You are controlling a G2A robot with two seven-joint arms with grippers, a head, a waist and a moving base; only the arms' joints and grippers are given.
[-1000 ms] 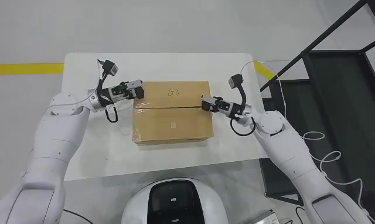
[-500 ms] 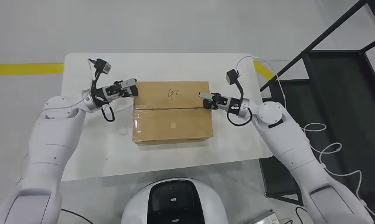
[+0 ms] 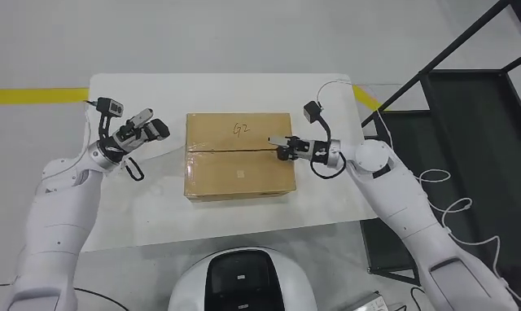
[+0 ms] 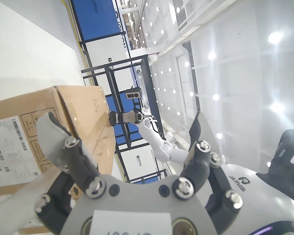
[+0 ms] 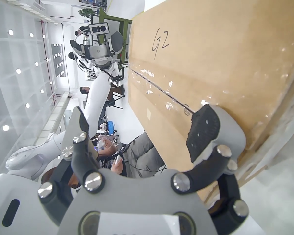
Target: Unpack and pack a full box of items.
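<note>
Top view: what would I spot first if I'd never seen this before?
A big brown cardboard box, taped shut, sits in the middle of the white table. The right gripper is open at the taped seam on one end of the box. The left gripper, also open, hangs off the other end, apart from it.

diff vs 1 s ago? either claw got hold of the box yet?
The left claw backed off from the box's left end, out sideways over the table; it is open and holds nothing. The right claw edged inward over the box's right end to the taped seam, also open. Nothing was grabbed. The box stayed put, still shut.
</note>
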